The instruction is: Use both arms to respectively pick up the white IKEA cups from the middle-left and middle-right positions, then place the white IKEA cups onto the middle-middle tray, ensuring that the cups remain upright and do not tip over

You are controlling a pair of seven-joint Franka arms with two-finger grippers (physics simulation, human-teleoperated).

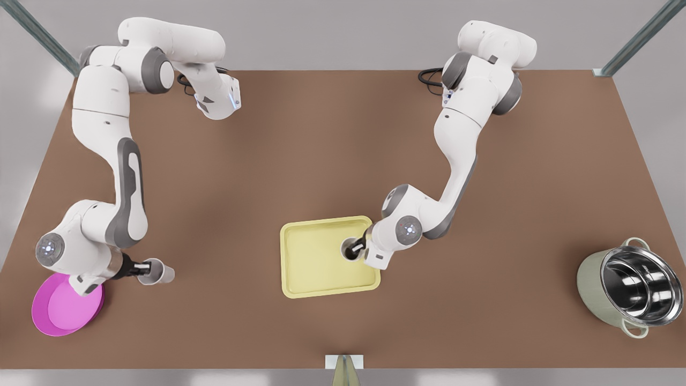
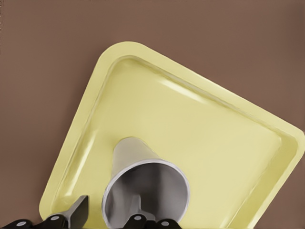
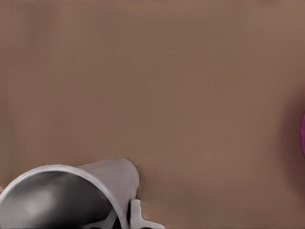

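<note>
2 white cups are in play. Cup 1 stands upright on the tray, near the tray's right edge in the front view; in the left wrist view this cup rises from the tray floor with its mouth toward the camera. The left gripper is open around its rim, 1 finger outside the wall and the other inside the mouth. That arm reaches in from the upper right of the front view.

Cup 2 is at the lower left of the front view, off the tray and well apart from it, over bare table. The right gripper is clenched on its rim, with 1 finger against the outer wall of the cup.

A magenta bowl lies just beside that arm's wrist, at the far lower left. A steel pot sits at the lower right, well apart from the tray.
</note>
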